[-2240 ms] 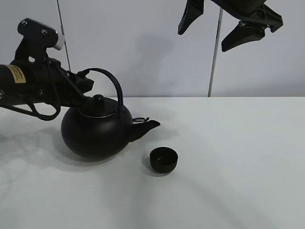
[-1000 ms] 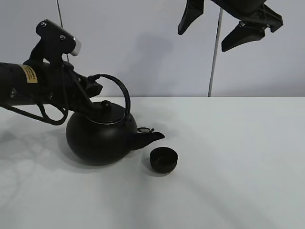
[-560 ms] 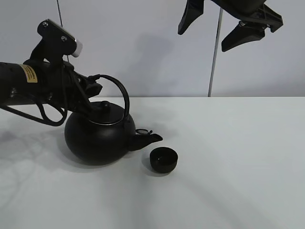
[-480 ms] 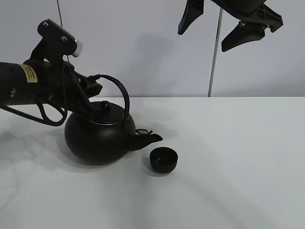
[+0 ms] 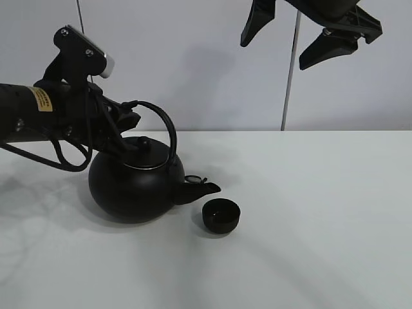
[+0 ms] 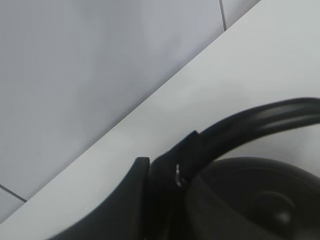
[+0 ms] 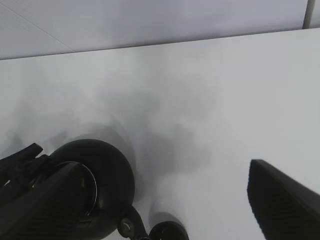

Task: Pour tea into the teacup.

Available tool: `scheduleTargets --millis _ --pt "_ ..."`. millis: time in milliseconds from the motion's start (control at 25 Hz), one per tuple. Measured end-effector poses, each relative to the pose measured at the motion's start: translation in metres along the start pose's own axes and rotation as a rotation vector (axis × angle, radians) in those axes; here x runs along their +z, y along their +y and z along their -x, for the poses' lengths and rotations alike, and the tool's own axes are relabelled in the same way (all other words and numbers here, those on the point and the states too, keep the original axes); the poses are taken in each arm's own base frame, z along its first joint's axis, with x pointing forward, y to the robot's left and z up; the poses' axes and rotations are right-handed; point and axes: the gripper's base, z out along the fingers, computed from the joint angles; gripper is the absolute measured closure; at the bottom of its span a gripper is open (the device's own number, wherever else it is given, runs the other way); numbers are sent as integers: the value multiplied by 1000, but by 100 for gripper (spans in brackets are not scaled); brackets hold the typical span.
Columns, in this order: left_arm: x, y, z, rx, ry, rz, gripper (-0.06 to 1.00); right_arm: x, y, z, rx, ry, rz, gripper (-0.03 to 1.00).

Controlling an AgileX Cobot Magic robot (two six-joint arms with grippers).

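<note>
On the white tabletop [image 5: 322,212], the large round black kettle [image 5: 132,193] stood left of centre, its arched handle [image 5: 164,125] pinched by the left gripper [image 5: 125,121]. Its spout [image 5: 203,190] pointed lower right at the small black matte teacup [image 5: 221,215] just beside it. The right gripper [image 5: 273,55] hung spread at upper right, well apart. The left wrist view showed the pinch, not the teacup.

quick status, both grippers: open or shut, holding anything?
Left gripper: shut on the kettle, gripping its arched handle.
Right gripper: open, empty, raised high.
</note>
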Motion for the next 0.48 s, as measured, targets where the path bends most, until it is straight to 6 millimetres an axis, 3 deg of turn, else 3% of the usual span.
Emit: scheduleTargets --millis 480 --pt "3 -1 6 42 -6 -5 84 0 0 0 0 0 0 36"
